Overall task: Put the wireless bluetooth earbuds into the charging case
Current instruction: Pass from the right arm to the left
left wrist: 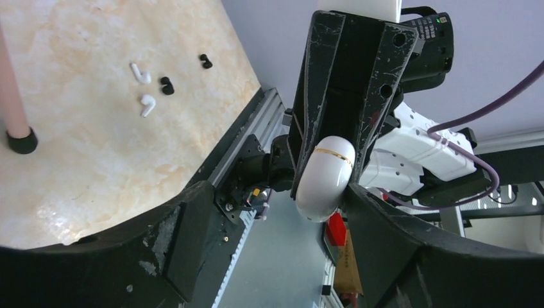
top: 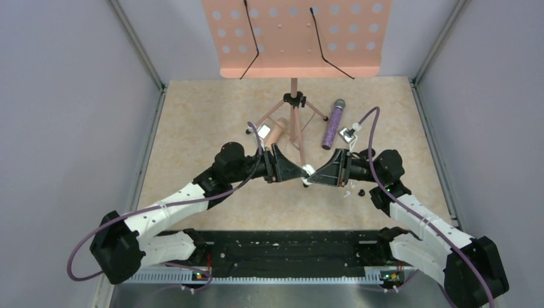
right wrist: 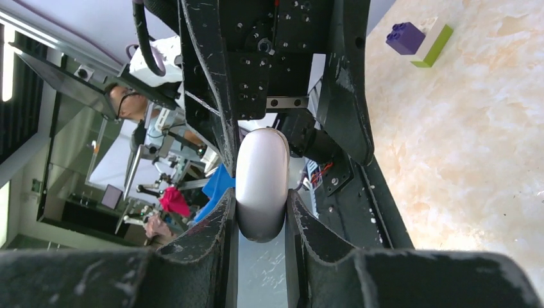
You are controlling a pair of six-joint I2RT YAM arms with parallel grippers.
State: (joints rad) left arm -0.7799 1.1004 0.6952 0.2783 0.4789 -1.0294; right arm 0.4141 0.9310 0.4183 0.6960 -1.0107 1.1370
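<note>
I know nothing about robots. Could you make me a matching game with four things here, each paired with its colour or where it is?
1. case
2. earbuds
3. microphone
4. music stand

a. pink
b. loose on the table
c. purple
d. clamped in the right gripper

Pairs: 1-d, 2-b, 3-c, 4-a

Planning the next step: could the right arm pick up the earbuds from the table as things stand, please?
Probably not yet: the right hand is shut on the charging case, so it is occupied. The earbuds lie uncovered on the table.
</note>
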